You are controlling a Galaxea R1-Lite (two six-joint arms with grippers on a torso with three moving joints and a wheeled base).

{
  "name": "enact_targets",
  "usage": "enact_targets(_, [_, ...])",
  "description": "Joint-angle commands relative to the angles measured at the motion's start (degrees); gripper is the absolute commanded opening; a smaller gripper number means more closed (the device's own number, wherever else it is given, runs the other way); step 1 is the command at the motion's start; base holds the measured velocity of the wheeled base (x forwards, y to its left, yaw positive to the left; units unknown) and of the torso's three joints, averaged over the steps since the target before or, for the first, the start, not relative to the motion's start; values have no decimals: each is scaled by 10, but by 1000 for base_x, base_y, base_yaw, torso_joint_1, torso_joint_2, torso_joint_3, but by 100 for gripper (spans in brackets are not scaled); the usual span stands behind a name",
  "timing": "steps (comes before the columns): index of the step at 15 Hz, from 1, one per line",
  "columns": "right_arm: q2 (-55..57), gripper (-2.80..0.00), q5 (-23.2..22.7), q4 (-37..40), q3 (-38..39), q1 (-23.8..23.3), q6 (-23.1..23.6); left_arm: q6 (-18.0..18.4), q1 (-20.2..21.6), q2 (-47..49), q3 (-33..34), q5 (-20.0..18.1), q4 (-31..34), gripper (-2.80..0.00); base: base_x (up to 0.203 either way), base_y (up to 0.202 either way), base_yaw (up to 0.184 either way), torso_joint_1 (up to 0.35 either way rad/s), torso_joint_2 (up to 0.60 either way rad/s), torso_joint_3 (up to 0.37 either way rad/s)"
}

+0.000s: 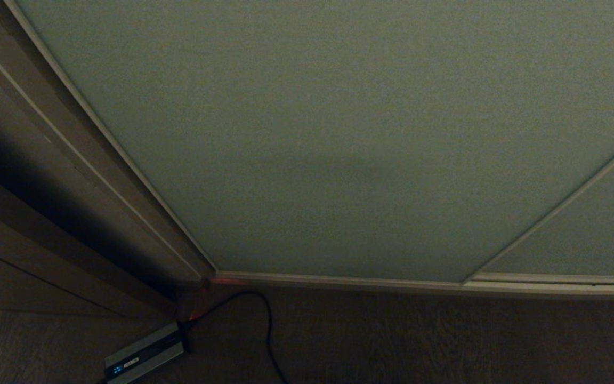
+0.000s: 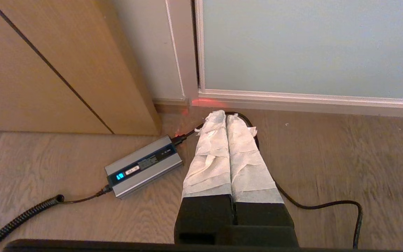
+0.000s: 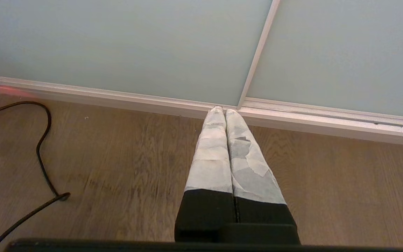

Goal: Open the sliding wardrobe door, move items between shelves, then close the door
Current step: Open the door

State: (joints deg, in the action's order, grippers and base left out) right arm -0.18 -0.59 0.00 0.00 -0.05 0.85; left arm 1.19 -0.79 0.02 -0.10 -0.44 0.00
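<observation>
I note sliding wardrobe door (image 1: 339,133) shut, L hand (image 2: 226,113) & R hand (image 3: 221,109) both clenched empty (power brick (image 2: 143,166) on floor (image 3: 327,182)).

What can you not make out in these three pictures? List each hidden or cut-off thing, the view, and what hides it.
- Shelves and items: all views; the shut sliding wardrobe door covers them.
- Both claws: outside the head view.
- Power brick: head view, corner cut off by the bottom edge.
- Black cable: left wrist view, partly behind the left claw.

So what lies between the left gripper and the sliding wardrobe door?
In the left wrist view, the shut left gripper hangs short of the sliding wardrobe door; between them lie bare wood floor and a loop of black cable.
</observation>
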Motion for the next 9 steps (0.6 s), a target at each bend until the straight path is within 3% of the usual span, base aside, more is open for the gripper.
enact_targets(1, [1, -280, 0, 0, 2, 0, 0, 0, 0, 0, 0, 0, 0, -280, 0, 0, 0, 0, 0, 0])
enact_targets(9, [1, -280, 0, 0, 2, 0, 0, 0, 0, 0, 0, 0, 0, -280, 0, 0, 0, 0, 0, 0])
